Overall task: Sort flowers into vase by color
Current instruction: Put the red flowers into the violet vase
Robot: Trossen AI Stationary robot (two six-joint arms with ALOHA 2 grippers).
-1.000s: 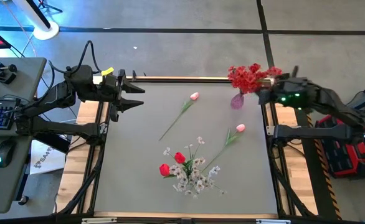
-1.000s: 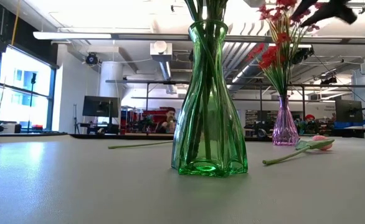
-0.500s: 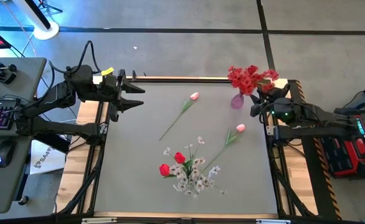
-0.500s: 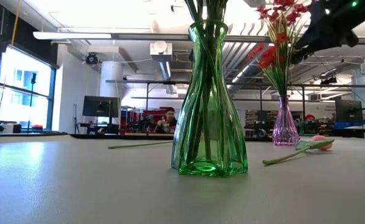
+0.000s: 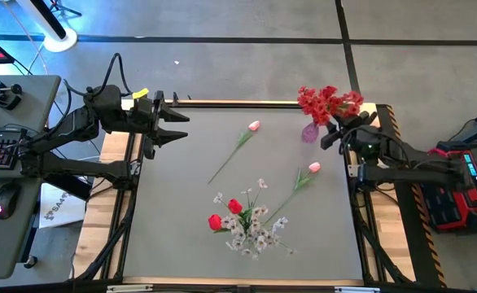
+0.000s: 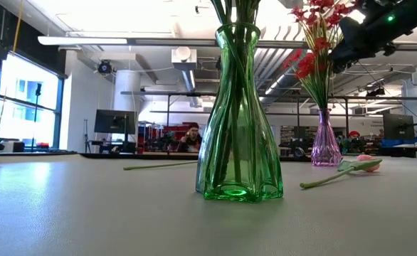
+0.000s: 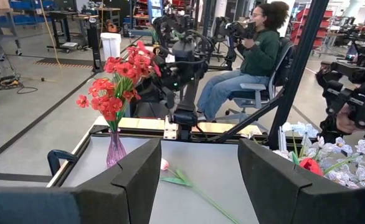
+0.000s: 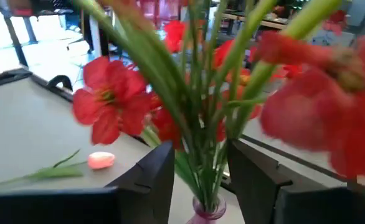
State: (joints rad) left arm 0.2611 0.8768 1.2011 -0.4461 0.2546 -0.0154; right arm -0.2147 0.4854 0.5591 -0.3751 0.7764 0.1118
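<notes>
The right gripper hovers at the table's far right corner, just beside the red blossom clusters that stand in the small purple vase; its wrist view shows the green stems rising between the two dark fingers, which stand apart on either side of them, and whether they touch the stems I cannot tell. The left gripper waits over the far left edge of the table, jaws parted and empty. Two pink tulips lie flat on the table, one toward the far middle, one nearer the right side; the green glass vase holds red tulips and white blossom sprays near the front middle.
</notes>
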